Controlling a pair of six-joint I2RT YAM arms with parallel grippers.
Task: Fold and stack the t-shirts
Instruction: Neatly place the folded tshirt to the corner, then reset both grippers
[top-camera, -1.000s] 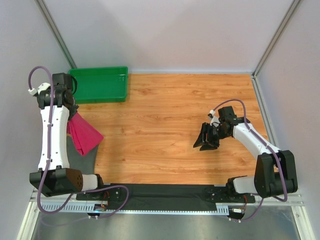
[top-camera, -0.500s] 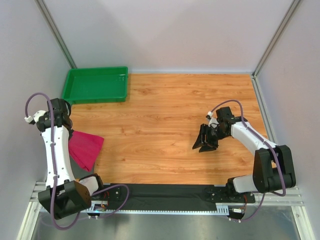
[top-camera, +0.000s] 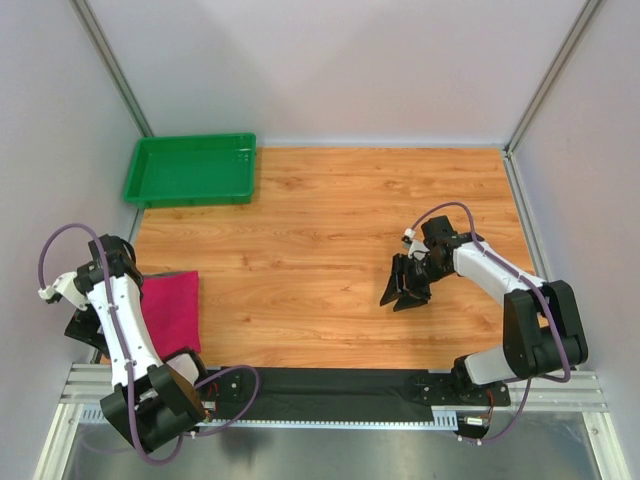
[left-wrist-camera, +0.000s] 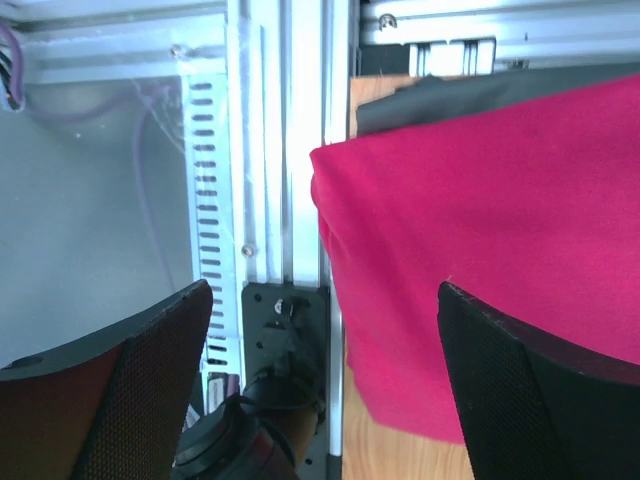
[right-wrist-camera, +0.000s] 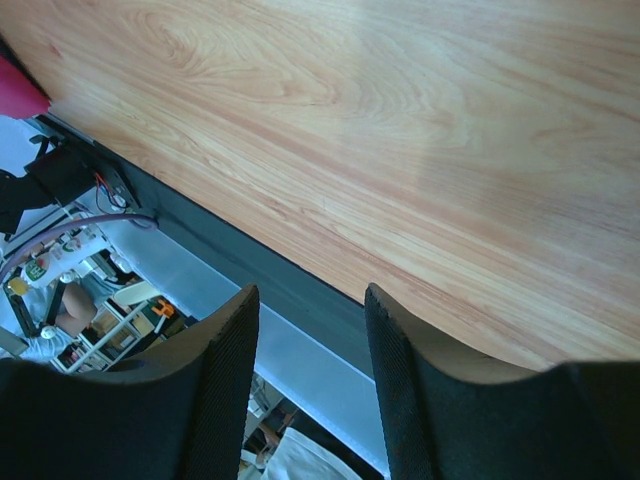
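A folded magenta-pink t-shirt (top-camera: 172, 310) lies flat at the table's near left corner, on top of a dark grey folded one. In the left wrist view the t-shirt (left-wrist-camera: 480, 250) fills the upper right, reaching under the right finger. My left gripper (top-camera: 88, 328) hangs just left of it, off the table's side, open wide (left-wrist-camera: 325, 385) and holding nothing. My right gripper (top-camera: 405, 285) hovers over bare wood right of centre, open (right-wrist-camera: 312, 390) with nothing between its fingers. A pink corner of the t-shirt (right-wrist-camera: 15, 90) shows far off in the right wrist view.
A green plastic tray (top-camera: 190, 170) stands at the far left corner. Aluminium rails (left-wrist-camera: 300, 150) and a slotted cable duct run along the table's near edge. White walls close the sides and back.
My left gripper has opened and let go of the t-shirt, which went from hanging to lying flat at the near left. The left arm swung toward the near edge. The right gripper drifted slightly left.
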